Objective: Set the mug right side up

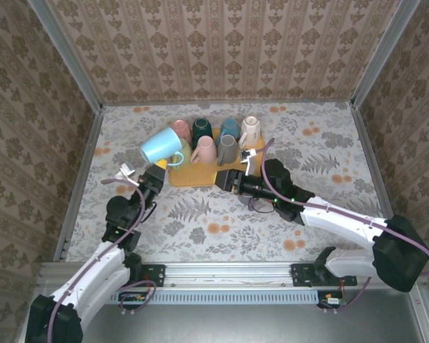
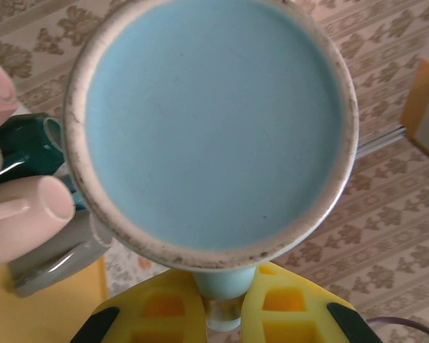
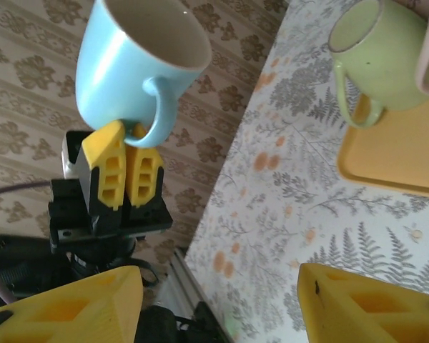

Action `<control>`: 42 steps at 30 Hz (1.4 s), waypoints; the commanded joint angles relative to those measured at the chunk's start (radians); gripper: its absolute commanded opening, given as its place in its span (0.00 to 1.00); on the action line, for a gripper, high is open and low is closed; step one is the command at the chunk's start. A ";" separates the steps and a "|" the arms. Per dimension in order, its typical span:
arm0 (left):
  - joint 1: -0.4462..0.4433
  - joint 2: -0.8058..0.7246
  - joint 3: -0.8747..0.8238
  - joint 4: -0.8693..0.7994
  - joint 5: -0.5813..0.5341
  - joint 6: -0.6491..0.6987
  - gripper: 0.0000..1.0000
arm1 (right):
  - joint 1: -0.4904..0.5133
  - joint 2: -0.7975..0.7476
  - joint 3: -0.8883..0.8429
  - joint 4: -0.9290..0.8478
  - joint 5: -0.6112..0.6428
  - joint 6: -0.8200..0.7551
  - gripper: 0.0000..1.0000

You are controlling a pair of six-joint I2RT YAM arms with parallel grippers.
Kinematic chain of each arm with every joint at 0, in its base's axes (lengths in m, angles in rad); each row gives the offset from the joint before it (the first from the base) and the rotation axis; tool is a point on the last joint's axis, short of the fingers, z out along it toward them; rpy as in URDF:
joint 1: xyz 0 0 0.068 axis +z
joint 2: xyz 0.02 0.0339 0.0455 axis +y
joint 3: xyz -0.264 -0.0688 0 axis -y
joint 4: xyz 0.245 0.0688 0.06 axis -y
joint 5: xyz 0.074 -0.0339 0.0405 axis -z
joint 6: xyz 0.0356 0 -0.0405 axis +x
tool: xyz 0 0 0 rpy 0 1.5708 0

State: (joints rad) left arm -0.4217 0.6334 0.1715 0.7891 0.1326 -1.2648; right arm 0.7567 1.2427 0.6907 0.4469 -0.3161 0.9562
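1. Finding no readable text, label, brand, number or sign in any of the views.
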 commanded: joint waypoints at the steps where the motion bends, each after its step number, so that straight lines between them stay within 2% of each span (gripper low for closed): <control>1: -0.019 -0.026 -0.007 0.161 -0.077 -0.037 0.00 | 0.021 0.036 -0.018 0.158 -0.016 0.067 0.62; 5: -0.027 -0.002 -0.004 0.199 -0.083 -0.057 0.00 | 0.052 0.064 -0.023 0.167 0.035 0.067 0.67; 7: -0.063 -0.007 0.008 0.188 -0.091 -0.044 0.00 | 0.061 0.078 -0.026 0.172 0.053 0.069 0.70; 17: -0.115 0.006 0.014 0.174 -0.123 -0.004 0.00 | 0.080 0.209 0.034 0.267 -0.028 0.058 0.84; 23: -0.138 0.001 0.008 0.166 -0.095 0.002 0.00 | 0.070 0.273 0.103 0.351 -0.116 0.093 0.82; 27: -0.140 -0.004 0.000 0.159 -0.059 -0.019 0.00 | 0.047 0.284 0.146 0.328 -0.152 0.093 0.81; 34: -0.140 -0.040 -0.006 0.113 -0.003 -0.059 0.00 | -0.036 0.326 0.218 0.306 -0.337 0.093 0.76; 42: -0.143 -0.068 -0.004 0.072 0.043 -0.077 0.00 | -0.049 0.341 0.272 0.233 -0.369 0.065 0.72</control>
State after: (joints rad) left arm -0.5568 0.5934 0.1566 0.7902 0.1329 -1.3357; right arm 0.7086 1.5677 0.9195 0.6945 -0.6334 1.0428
